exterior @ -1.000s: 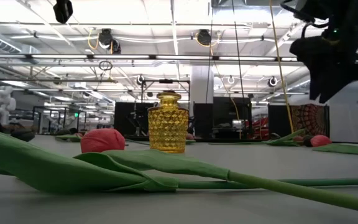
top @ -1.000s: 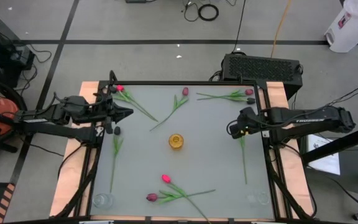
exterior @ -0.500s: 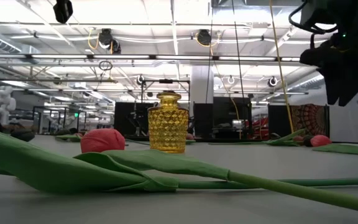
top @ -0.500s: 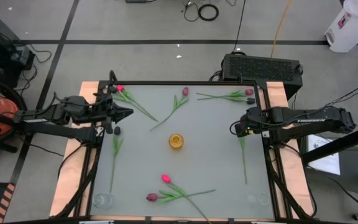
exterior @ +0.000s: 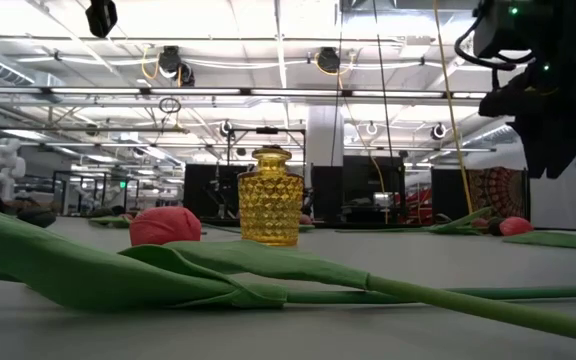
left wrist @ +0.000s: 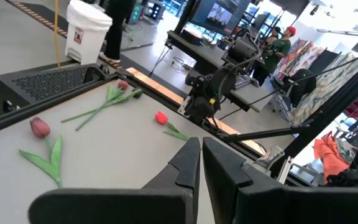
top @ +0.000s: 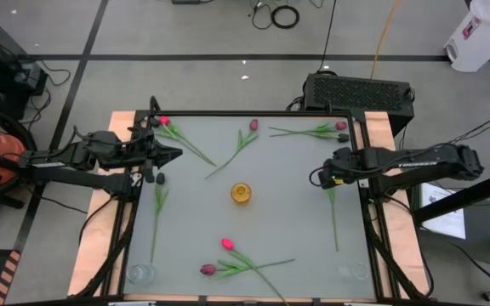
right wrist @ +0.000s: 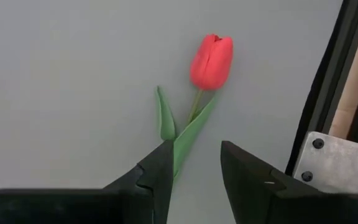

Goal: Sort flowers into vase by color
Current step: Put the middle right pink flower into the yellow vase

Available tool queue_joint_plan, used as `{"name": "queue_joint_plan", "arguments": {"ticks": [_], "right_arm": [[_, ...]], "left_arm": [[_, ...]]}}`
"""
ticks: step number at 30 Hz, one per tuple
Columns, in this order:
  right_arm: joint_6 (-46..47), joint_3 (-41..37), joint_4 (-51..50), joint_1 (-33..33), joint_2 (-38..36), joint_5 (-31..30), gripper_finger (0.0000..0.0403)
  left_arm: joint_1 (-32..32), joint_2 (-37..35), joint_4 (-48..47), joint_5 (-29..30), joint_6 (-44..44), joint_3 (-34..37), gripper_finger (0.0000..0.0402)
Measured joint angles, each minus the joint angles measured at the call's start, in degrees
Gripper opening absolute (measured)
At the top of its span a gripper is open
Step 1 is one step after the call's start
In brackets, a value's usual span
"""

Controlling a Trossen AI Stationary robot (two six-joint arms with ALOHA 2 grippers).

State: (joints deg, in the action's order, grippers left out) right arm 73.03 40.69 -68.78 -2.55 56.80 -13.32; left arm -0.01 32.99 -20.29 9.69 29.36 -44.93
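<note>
A yellow glass vase stands at the table's middle. Tulips lie flat around it: pink and maroon ones at the far side, two near the front edge, and dark heads at the left. My right gripper hangs open over a red tulip at the right, pointing steeply down. Its fingers stand on either side of the tulip's leaf, above it and not touching. In the high view only the stem shows. My left gripper waits shut above the left side, holding nothing.
Two more tulips lie at the far right corner. Clear glass vessels stand at the near left and near right corners. A black frame rail runs close beside the red tulip, along the table's right edge.
My right gripper has tipped over to point more steeply down above the red tulip, staying almost in place. The flowers and the vase lie as before.
</note>
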Motion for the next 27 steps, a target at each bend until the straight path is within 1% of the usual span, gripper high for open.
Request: {"name": "queue_joint_plan", "arguments": {"ticks": [11,19,24,27], "right_arm": [[1.69,-0.12,3.30,0.02,4.18,1.82,0.0125],[2.54,-6.64,10.04,0.02,4.87,5.73,0.0125],[2.51,-6.75,10.35,-0.01,4.50,5.57,0.0125],[2.67,-6.75,10.33,-0.02,4.50,4.22,0.0125]], "left_arm": [[-0.01,-0.01,0.01,0.00,0.00,0.00,0.0026],[-0.01,-0.02,0.02,0.00,-0.01,-0.01,0.0026],[-0.02,-0.02,0.00,0.00,-0.02,0.00,0.0026],[-0.02,-0.02,0.01,0.00,-0.01,0.00,0.0026]]}}
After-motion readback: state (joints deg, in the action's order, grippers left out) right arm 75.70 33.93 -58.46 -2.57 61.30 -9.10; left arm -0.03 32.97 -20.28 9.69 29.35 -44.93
